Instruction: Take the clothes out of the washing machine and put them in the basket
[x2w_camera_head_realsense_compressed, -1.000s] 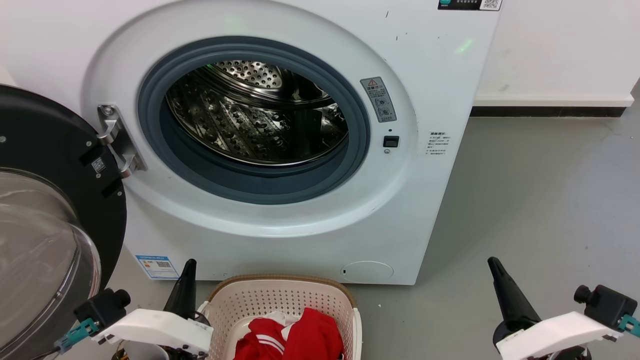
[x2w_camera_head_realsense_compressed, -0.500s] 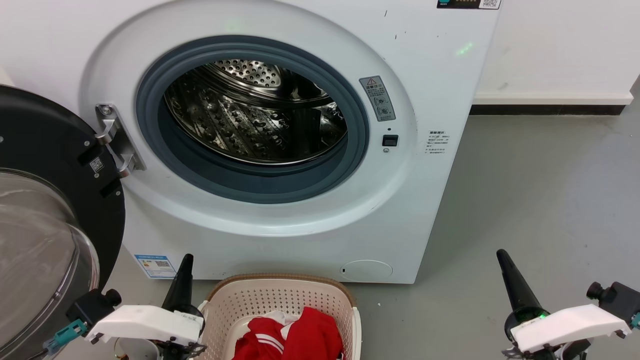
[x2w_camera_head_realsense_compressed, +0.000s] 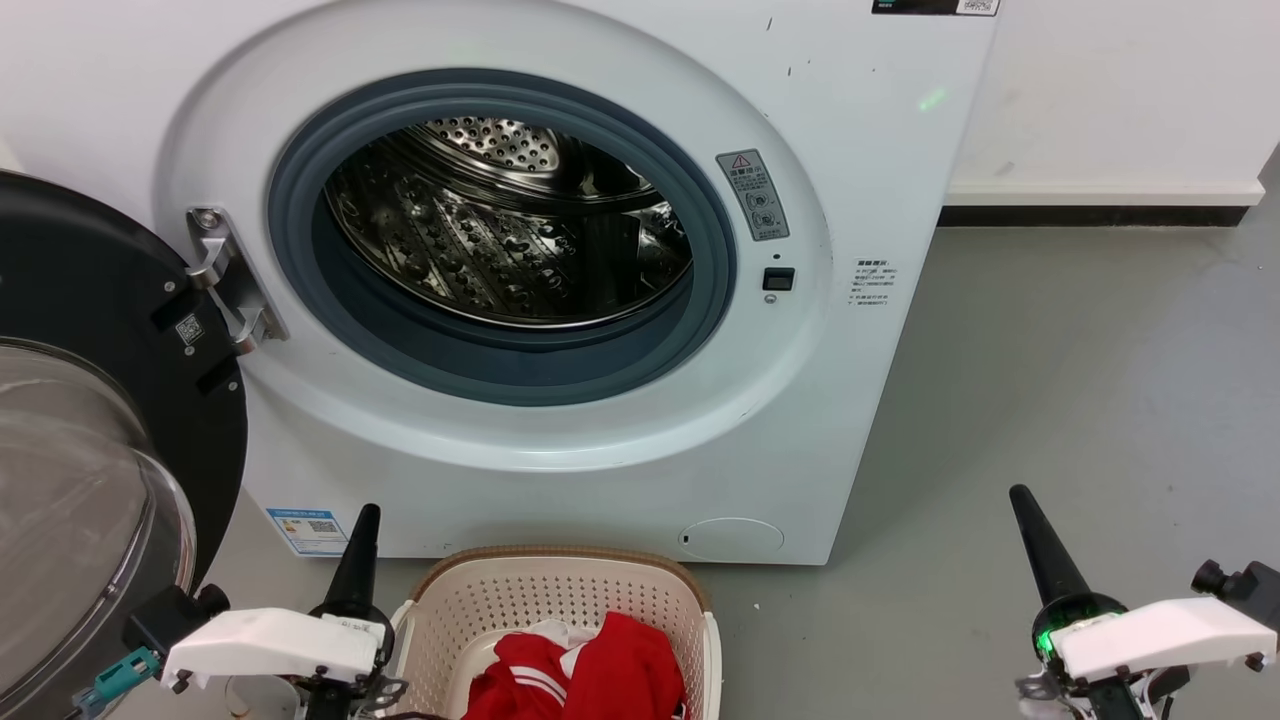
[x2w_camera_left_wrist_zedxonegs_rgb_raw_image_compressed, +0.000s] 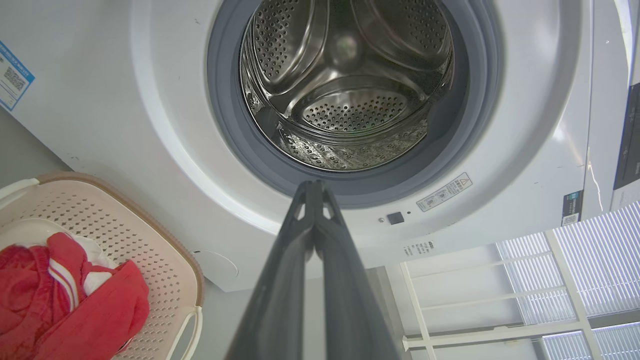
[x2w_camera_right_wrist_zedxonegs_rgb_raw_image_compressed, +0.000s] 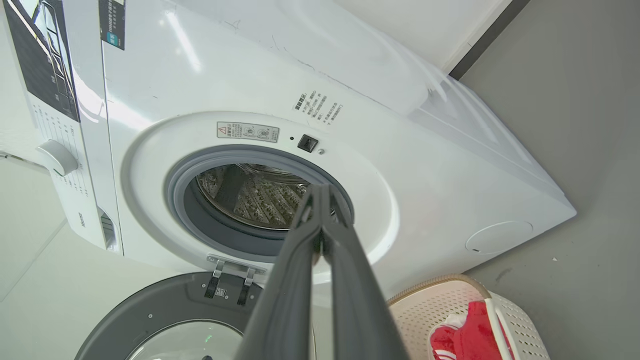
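The left gripper (x2w_camera_head_realsense_compressed: 366, 525) and the right gripper (x2w_camera_head_realsense_compressed: 1025, 505) hang low at either side of the head view. Each has its two dark fingers pressed together to a point, and each grips nothing. A green light glows at the base of the right gripper's fingers.

Between them, closer to the left gripper, the cream basket (x2w_camera_head_realsense_compressed: 560, 555) stands on the grey floor (x2w_camera_head_realsense_compressed: 1100, 400), just in front of the washing machine (x2w_camera_head_realsense_compressed: 880, 150). The clothes (x2w_camera_head_realsense_compressed: 620, 665) lie heaped inside the basket, with plain red fabric on top, a red piece with white stripes beside it and a scrap of white behind.

Beyond, the machine's round door (x2w_camera_head_realsense_compressed: 100, 290) stands wide open to the left on its metal hinge (x2w_camera_head_realsense_compressed: 225, 280), its black frame and clear glass bowl turned toward the robot. The grey rubber ring (x2w_camera_head_realsense_compressed: 520, 375) frames the perforated steel drum (x2w_camera_head_realsense_compressed: 500, 230), which the left wrist view shows as bare, shining metal. A white wall (x2w_camera_head_realsense_compressed: 1100, 90) with a dark skirting strip closes the scene at the right.
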